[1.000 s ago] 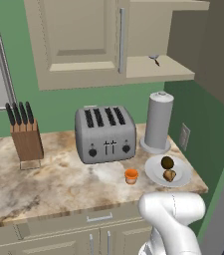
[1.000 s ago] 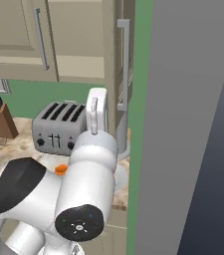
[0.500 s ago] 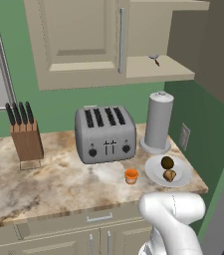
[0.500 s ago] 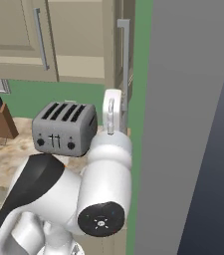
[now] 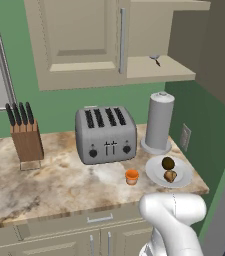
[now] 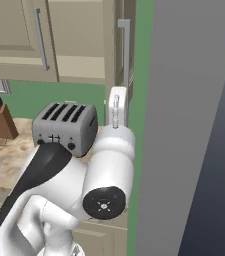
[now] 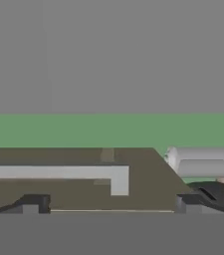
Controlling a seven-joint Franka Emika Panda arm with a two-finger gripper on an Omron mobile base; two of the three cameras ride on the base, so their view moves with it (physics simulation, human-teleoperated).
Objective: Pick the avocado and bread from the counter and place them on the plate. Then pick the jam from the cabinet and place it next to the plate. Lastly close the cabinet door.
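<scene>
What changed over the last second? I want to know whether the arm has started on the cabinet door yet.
In the right base view the arm swung right and rose toward the cabinet. The hand is open; it took hold of nothing and let go of nothing. Unchanged: avocado and bread on the plate, jam beside it, cabinet open.

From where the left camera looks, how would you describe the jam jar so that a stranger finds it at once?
Start at the big grey toaster in the middle of the marbled counter. In front of its right corner, near the counter's front edge, stands the jam, just left of the white plate. It is the only small orange thing there; the plate holds two brownish lumps.
</scene>
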